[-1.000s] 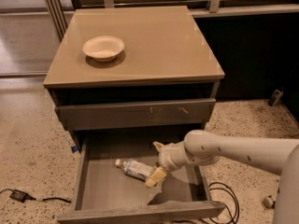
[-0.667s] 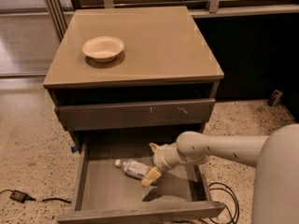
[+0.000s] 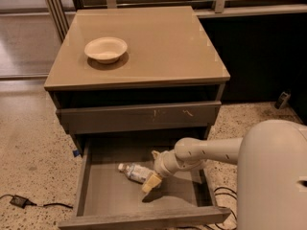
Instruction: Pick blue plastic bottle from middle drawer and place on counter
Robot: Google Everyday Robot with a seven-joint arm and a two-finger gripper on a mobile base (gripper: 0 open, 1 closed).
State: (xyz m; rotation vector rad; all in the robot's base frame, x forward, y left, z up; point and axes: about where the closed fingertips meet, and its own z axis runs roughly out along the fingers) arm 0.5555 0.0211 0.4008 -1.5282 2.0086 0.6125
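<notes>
The middle drawer (image 3: 103, 195) of the cabinet is pulled open. The blue plastic bottle (image 3: 133, 171) lies on its side on the drawer floor, white cap pointing left. My gripper (image 3: 151, 181) reaches down into the drawer from the right on the white arm (image 3: 211, 150) and sits at the bottle's right end, covering part of it. The tan counter (image 3: 158, 47) tops the cabinet above.
A white paper bowl (image 3: 106, 49) stands on the counter's left part. A shut drawer front with pale scratches (image 3: 139, 117) is above the open drawer. A black cable and plug (image 3: 19, 201) lie on the speckled floor at left. My white body (image 3: 273, 176) fills the lower right.
My arm has moved left and lower into the drawer, bringing the gripper onto the bottle's right end. The bottle has stayed in place.
</notes>
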